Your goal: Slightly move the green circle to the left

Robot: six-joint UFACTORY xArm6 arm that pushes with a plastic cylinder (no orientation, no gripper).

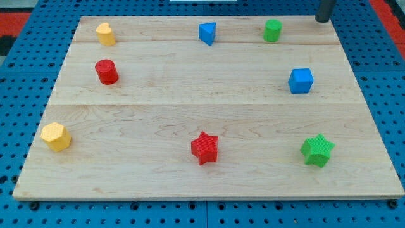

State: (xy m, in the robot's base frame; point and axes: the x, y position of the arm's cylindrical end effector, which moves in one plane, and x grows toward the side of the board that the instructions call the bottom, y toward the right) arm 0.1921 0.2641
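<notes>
My tip (323, 19) sits at view's top right, near tabletop (190, 114) edge, right of green circle (273, 30), apart. No gripper on rig. Blue triangle (207, 33) left of circle.

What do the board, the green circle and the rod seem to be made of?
The board looks like pale wood with a smooth, lightly glossy finish: grain lines and plank seams show. The green circle seems matte plastic, possibly 3D-printed; faint ribbing shows. My tip, to the circle's right at the view's top, looks dark and smooth; metal or plastic, unclear.
</notes>
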